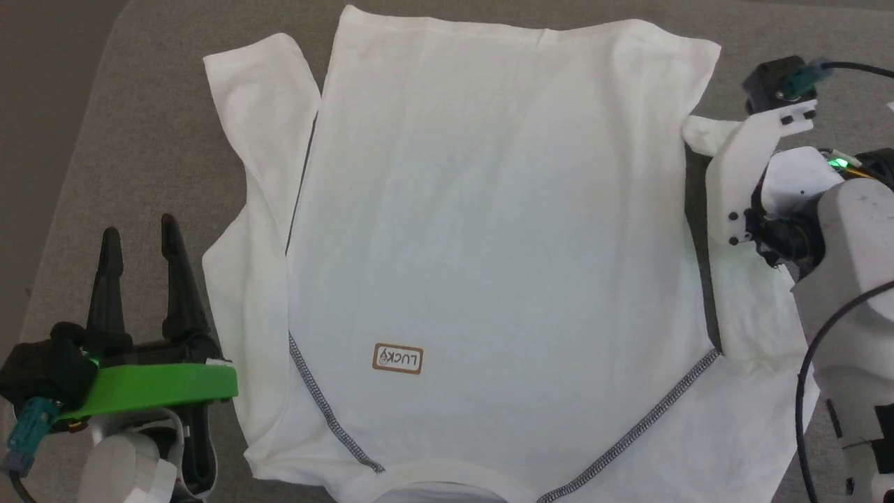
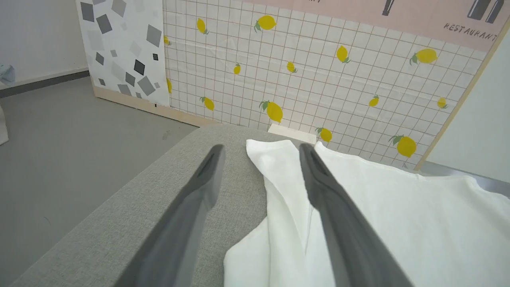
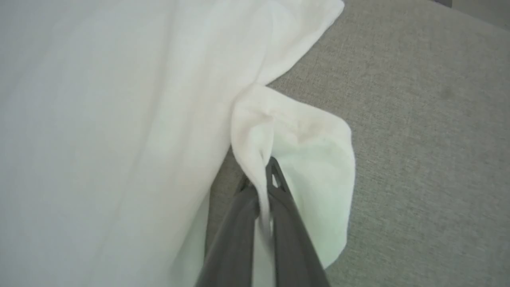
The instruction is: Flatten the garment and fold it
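The white garment (image 1: 489, 209) lies spread flat on the grey padded surface (image 1: 140, 126), with dark zigzag seams near its collar at the bottom of the head view. My left gripper (image 1: 138, 229) stands open just left of the garment's folded-in left sleeve (image 1: 258, 140). In the left wrist view the left gripper (image 2: 261, 149) shows in front of that sleeve's edge (image 2: 279, 171) without gripping it. My right gripper (image 3: 261, 175) is shut on a pinched fold of the right sleeve (image 3: 314, 151), lifted slightly off the surface. In the head view the right arm's white bracket (image 1: 740, 168) hides those fingers.
A small brown label (image 1: 397, 358) sits on the garment's chest. The padded surface ends at a rounded left edge (image 2: 119, 191), with grey floor (image 2: 59, 131) beyond. A lemon-patterned wall panel (image 2: 318, 79) stands behind the surface's far end.
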Robot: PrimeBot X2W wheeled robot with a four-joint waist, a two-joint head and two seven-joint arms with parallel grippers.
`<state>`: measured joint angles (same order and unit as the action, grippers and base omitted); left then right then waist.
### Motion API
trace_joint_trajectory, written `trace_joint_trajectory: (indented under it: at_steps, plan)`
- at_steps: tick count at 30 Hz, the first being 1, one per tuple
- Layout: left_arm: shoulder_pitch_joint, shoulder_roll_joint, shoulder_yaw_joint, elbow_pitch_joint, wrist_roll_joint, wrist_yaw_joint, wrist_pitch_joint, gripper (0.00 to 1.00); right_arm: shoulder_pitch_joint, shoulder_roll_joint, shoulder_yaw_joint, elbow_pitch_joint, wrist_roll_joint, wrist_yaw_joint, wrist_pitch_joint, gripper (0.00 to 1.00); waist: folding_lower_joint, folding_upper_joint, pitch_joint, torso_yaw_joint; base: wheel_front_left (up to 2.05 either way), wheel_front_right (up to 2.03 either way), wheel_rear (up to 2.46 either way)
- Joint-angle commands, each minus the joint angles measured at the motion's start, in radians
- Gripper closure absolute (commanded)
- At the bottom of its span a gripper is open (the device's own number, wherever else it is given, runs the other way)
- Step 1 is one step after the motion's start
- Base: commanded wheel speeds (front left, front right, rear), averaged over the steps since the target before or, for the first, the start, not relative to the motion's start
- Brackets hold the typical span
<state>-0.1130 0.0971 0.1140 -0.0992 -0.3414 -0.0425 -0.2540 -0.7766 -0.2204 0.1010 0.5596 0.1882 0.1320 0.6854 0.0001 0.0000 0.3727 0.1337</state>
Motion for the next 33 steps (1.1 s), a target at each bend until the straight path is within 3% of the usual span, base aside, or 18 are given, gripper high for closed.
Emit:
trace_joint_trajectory:
  at_steps: [1,6,10,17,23,28,33]
  plan:
    - [-0.010,-0.007,0.005,0.005,0.008,-0.009,-0.008,0.00,0.019,-0.007,-0.026,-0.011,0.030,-0.001,-0.022,1.00,-0.0001,0.0000,-0.036,-0.023,0.00,0.00,0.00]
    - [0.014,-0.022,0.022,0.007,0.020,-0.027,-0.008,0.00,0.106,-0.040,-0.208,-0.089,0.144,-0.001,-0.091,1.00,-0.0001,0.0000,-0.103,-0.048,0.00,0.00,0.00]
    - [0.041,-0.030,0.036,0.007,0.026,-0.035,-0.008,0.00,0.201,-0.065,-0.411,-0.154,0.197,-0.001,-0.105,1.00,-0.0001,0.0000,-0.154,-0.064,0.00,0.00,0.00]
    - [0.089,-0.038,0.053,0.001,0.029,-0.043,-0.008,0.00,0.353,-0.057,-0.767,-0.238,0.136,-0.001,-0.084,1.00,-0.0001,0.0000,-0.217,-0.080,0.00,0.00,0.00]
    - [0.119,-0.043,0.065,-0.006,0.027,-0.046,-0.008,0.00,0.392,-0.010,-0.963,-0.277,0.037,-0.001,-0.108,1.00,-0.0001,0.0000,-0.240,-0.083,0.00,0.00,0.00]
    - [0.138,-0.044,0.074,-0.012,0.028,-0.047,-0.008,0.00,0.400,0.025,-0.954,-0.318,-0.002,-0.001,-0.111,1.00,-0.0001,0.0000,-0.254,-0.085,0.00,0.00,0.00]
    - [0.152,-0.045,0.079,-0.018,0.028,-0.045,-0.008,0.00,0.410,0.037,-0.787,-0.407,0.036,-0.001,-0.105,1.00,-0.0001,0.0000,-0.263,-0.087,0.00,0.00,0.00]
